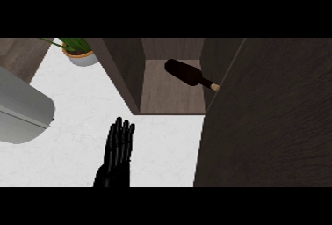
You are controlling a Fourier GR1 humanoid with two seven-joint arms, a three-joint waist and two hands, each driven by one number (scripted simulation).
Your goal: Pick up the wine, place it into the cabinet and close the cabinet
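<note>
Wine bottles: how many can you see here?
1. The wine bottle lies inside the open cabinet, neck toward the door. That door could hide others.

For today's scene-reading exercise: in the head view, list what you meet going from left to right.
Grey appliance → potted plant → left hand → wine bottle in the cabinet → dark cabinet door.

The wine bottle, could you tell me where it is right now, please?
In the head view, the wine bottle lies on its side inside the open cabinet, upper middle, neck pointing right toward the dark cabinet door.
</note>
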